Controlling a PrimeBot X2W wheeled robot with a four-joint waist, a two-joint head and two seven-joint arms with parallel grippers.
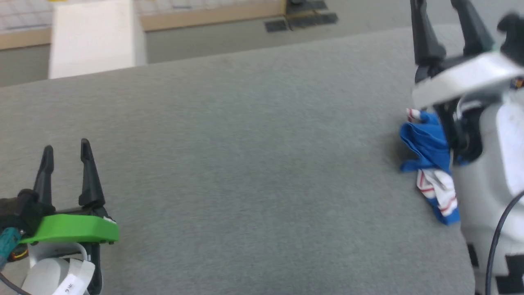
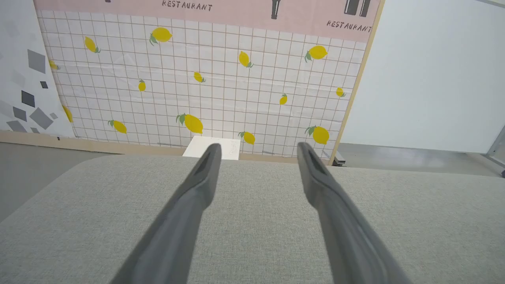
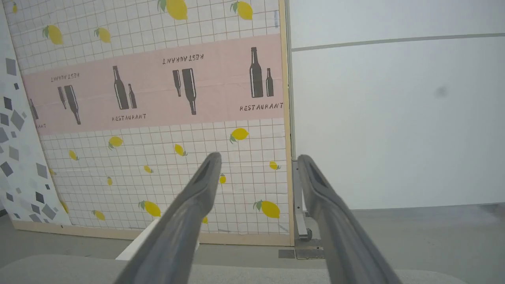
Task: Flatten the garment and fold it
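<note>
The garment (image 1: 428, 149) lies crumpled at the right side of the grey table (image 1: 245, 164), royal blue with white and red-striped parts; my right arm hides much of it. My right gripper (image 1: 440, 8) is raised above the table near the top right, fingers apart and empty. In the right wrist view its fingers (image 3: 185, 221) point at the far wall, with the gripper (image 3: 258, 161) open. My left gripper (image 1: 65, 149) is raised at the lower left, far from the garment, open and empty. The left wrist view shows that gripper (image 2: 256, 152) over bare grey cloth (image 2: 256, 221).
A white box (image 1: 94, 37) stands on the floor beyond the table's far edge. Behind it runs a wall panel (image 2: 205, 79) with lemons and a pink band. A dark floor bracket (image 1: 301, 20) lies past the far edge.
</note>
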